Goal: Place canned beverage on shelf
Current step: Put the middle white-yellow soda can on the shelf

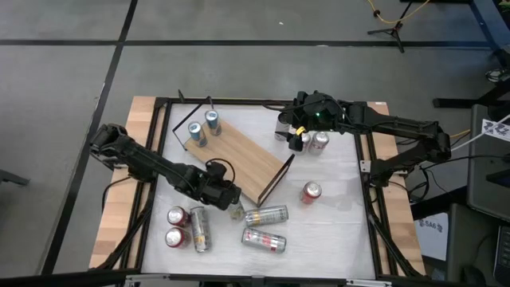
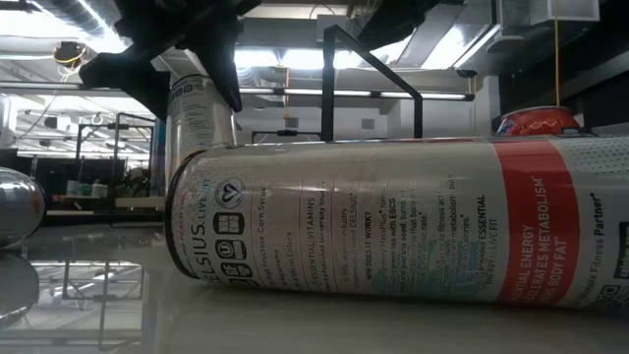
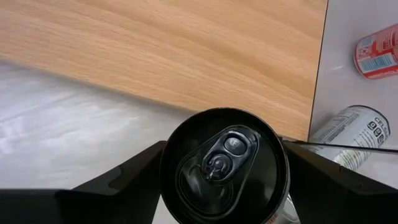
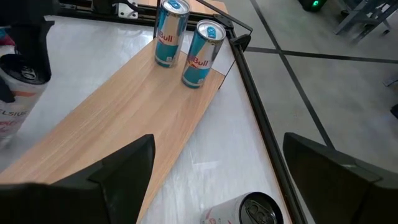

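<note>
Gripping is seen at the left gripper point(image 3: 224, 186): a tall can point(image 3: 225, 167), black-lidded, is clamped upright between its two fingers, which are set about half apart and pressed on opposite sides of the can wall just under the rim. The can is held just off the near edge of the shelf point(image 1: 239, 159), over the white table point(image 1: 335, 231); whether its base is clear of the table cannot be told.

Handling, judged: the can is rigid and smooth-walled, so slip is likely if the grip is loosened or the can is tilted. If full, it would be fairly heavy for a side pinch; thin metal would dent under hard squeeze. A hold high on the straight wall, as now, is judged suitable; the domed top should be avoided.

On the shelf's far end, two blue cans point(image 1: 203, 127) are standing upright, close together. Most of the board is bare.

The right gripper point(image 1: 293, 137) is held at the far right of the table beside several upright cans point(image 1: 319, 142), its fingers spread wide with nothing between them.

Other cans are lying on their sides near the left gripper, among them a silver can point(image 1: 265, 216).
</note>
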